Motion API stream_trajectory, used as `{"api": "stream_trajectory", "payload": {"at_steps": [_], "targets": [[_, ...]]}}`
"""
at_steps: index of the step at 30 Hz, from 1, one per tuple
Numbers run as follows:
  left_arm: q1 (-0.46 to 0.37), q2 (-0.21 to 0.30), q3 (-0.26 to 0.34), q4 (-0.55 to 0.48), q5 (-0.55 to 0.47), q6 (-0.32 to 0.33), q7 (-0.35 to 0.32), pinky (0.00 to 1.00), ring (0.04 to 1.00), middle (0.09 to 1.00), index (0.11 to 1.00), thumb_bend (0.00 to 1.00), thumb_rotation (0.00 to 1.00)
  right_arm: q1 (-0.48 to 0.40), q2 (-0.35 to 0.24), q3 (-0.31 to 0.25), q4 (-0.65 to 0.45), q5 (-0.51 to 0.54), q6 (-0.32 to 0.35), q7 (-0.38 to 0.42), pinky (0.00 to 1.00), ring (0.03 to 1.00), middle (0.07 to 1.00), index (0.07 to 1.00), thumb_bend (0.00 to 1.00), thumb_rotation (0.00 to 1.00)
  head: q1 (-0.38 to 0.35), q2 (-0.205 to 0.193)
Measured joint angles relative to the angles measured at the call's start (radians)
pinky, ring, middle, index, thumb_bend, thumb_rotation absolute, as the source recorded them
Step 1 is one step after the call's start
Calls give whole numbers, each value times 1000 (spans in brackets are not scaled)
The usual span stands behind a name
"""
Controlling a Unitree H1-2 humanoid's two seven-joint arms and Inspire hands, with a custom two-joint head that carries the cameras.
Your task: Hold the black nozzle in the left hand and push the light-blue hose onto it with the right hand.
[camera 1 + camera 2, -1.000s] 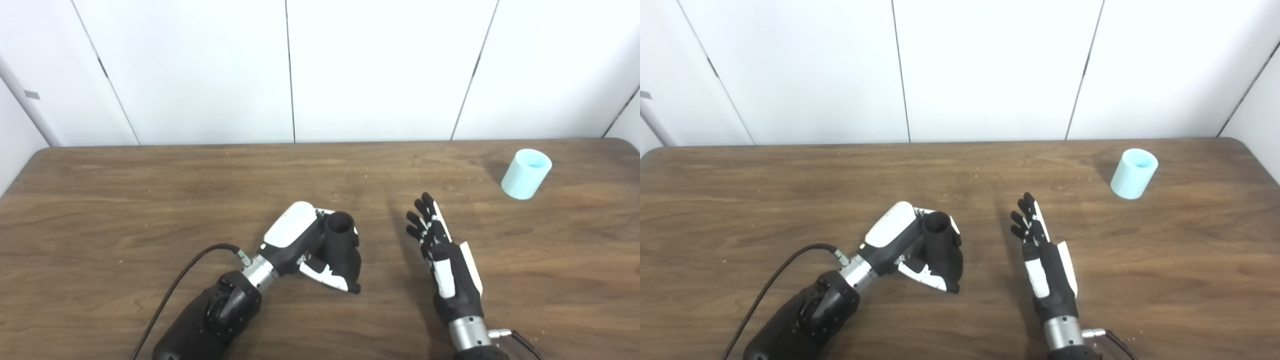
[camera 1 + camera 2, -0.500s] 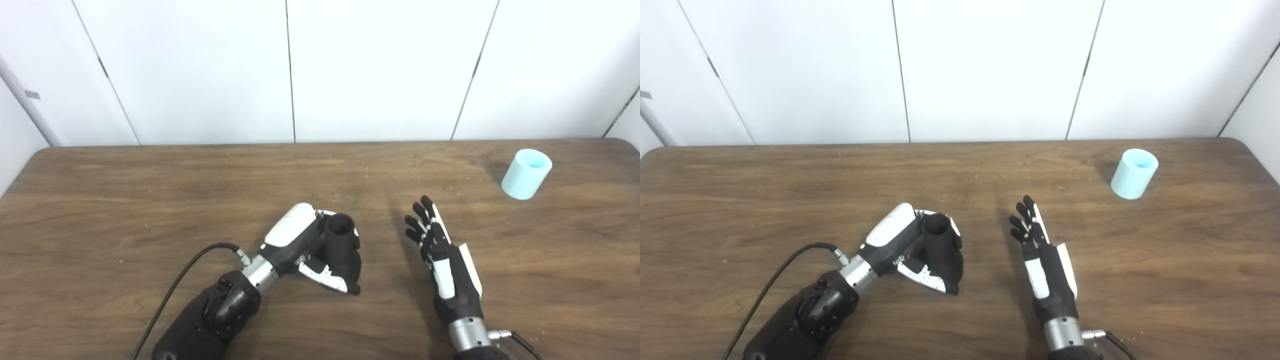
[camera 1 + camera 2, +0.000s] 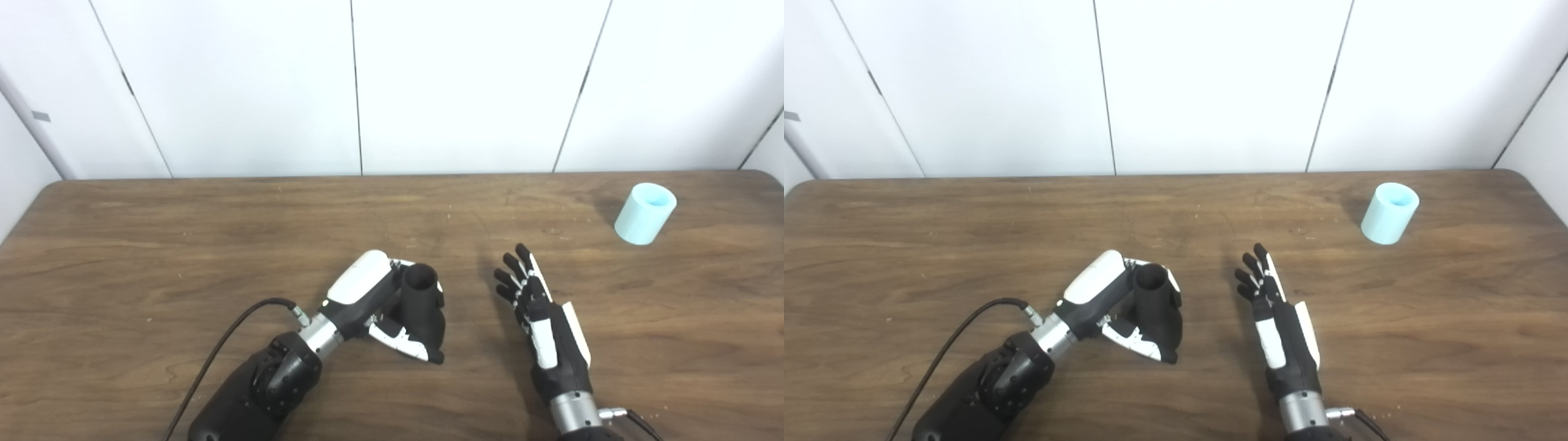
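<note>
Left hand (image 3: 383,303) wrapped around black nozzle (image 3: 422,306), opening upward.
Right hand (image 3: 542,318) spread, holding nothing; light-blue hose (image 3: 644,213) upright on table (image 3: 184,245), well beyond it.

left hand (image 3: 1127,306) grips black nozzle (image 3: 1155,306); right hand (image 3: 1277,331) spread, light-blue hose (image 3: 1389,213) well apart.

right hand (image 3: 544,318) drawn slightly back
</note>
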Motion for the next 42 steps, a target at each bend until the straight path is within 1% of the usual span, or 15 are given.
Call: {"api": "stream_trajectory", "payload": {"at_steps": [5,9,13,16,19,23,24,26,27,30,33,36,38,40,42], "targets": [[-4,-1,-7,3,13,-1,13,467,482,386,360,752,292,3,-12,-9,-26,18,33,4,882,889,904,946,725,1000,8,-2],[-5,-1,-9,5,14,-2,16,466,482,394,366,754,295,-20,-55,-46,-136,58,141,16,778,778,798,833,717,969,6,-3],[-6,-1,-9,8,14,-2,19,466,483,395,362,757,300,-99,-118,-80,-225,61,222,17,678,697,716,789,694,892,5,-8],[-7,-2,-10,9,14,-2,20,465,485,395,363,757,300,-178,-179,-79,-235,-25,225,20,620,660,683,769,754,807,5,-8],[-8,-3,-12,9,15,-2,19,465,486,395,365,757,300,-281,-290,-77,-219,-156,224,31,581,654,683,762,807,714,3,-9],[-8,-3,-11,9,15,-2,20,465,484,390,361,758,300,-410,-482,-67,-116,-367,225,45,677,761,794,797,885,591,3,-8],[-8,-3,-11,9,15,-2,20,465,483,386,360,758,299,-431,-519,-62,-94,-409,231,52,722,792,814,801,918,524,3,-8],[-8,-3,-11,9,15,-2,22,465,482,384,359,758,299,-470,-574,-48,-59,-485,258,75,773,828,840,814,948,492,6,-6],[-8,-3,-11,9,15,-2,24,465,482,383,359,758,299,-487,-590,-37,-45,-517,276,88,847,868,870,834,979,458,6,-6],[-9,-4,-12,9,15,-2,24,465,482,383,357,758,299,-525,-613,2,-8,-584,327,144,926,918,920,857,999,433,6,-6],[-9,-5,-12,9,16,-1,24,463,482,384,355,758,298,-563,-622,13,42,-600,366,197,978,955,964,868,1000,399,9,-6],[-10,-6,-13,9,16,-1,24,463,483,385,354,758,297,-605,-635,3,123,-590,375,210,977,969,976,872,1000,361,11,-5],[-10,-6,-13,9,16,-1,24,463,483,384,353,758,297,-632,-660,11,162,-604,385,227,920,961,981,872,1000,365,11,-6],[-10,-7,-13,9,16,-1,24,463,483,384,353,758,297,-663,-700,44,191,-648,426,282,912,947,953,858,1000,387,11,-6],[-10,-6,-13,9,16,-1,24,462,483,384,353,758,297,-698,-716,47,215,-689,460,347,926,938,925,842,1000,403,8,-8]]}}
